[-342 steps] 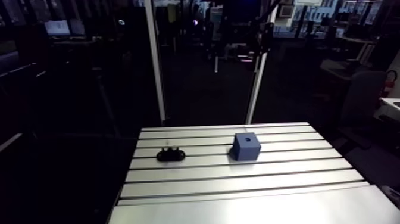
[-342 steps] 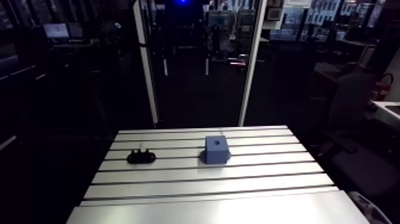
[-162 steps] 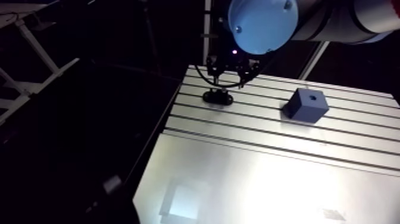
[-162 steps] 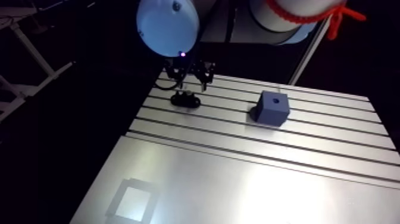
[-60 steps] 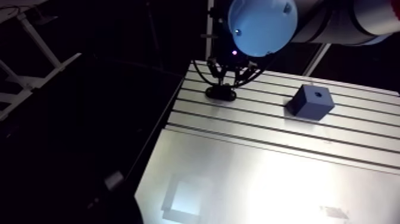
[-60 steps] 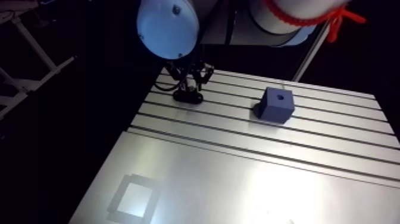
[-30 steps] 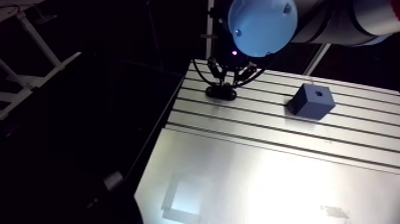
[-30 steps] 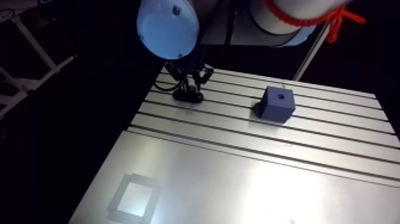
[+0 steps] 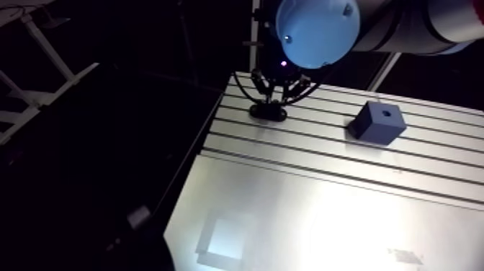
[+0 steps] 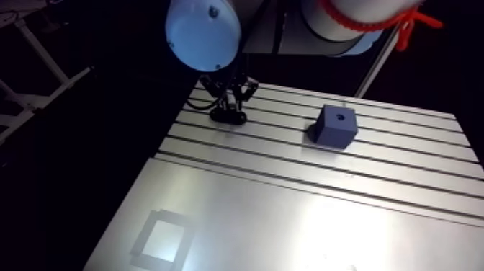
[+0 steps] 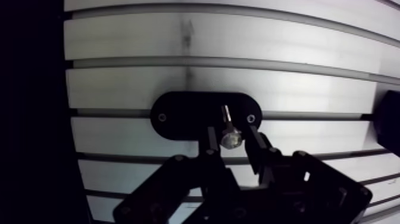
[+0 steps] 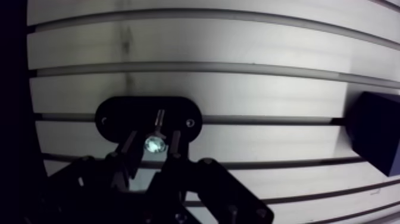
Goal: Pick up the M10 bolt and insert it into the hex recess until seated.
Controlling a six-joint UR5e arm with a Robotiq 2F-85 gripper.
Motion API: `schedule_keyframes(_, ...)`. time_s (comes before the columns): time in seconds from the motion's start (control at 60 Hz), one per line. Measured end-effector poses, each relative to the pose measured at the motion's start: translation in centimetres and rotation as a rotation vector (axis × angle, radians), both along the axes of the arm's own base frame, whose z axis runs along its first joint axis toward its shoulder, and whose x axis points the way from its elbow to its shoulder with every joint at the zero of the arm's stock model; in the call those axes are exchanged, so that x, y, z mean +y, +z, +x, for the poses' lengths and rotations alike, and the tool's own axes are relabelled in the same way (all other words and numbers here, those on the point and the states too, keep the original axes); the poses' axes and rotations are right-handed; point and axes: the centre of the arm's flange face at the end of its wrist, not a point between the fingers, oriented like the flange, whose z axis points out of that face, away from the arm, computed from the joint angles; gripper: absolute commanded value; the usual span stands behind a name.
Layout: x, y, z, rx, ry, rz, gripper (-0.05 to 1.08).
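A robot's bolt-fitting job stands at its first step on a slotted metal table (image 9: 324,216), where an arm (image 9: 432,21) with a light-blue joint cap reaches down to the far corner of the work area. A blue block (image 9: 377,122), well apart from the arm's working end, waits with the small dark hole (image 9: 387,112) in its top face empty; that hole is where the bolt must finally sit. A black oval holder (image 11: 184,116) lies across one of the table's slots, and the tool (image 11: 231,141) is poised directly over it. Its two fingers (image 11: 212,142) stand apart, one on each side of the bolt's head, with a narrow gap showing on both sides, so by the look of it they have not yet clamped. The bolt (image 11: 228,128) itself stands upright in the holder, its shiny head up between the fingers. Judging by this, the approach is done; the grip, the lift, the carry across to the block and the push into the hole until seated are all left to do.
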Motion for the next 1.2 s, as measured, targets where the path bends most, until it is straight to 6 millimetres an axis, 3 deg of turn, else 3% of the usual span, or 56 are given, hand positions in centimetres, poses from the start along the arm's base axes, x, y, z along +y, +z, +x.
schedule_keyframes(1.2, -0.04, 0.08, -0.06, 0.002, 0.002, 0.001, 0.71)
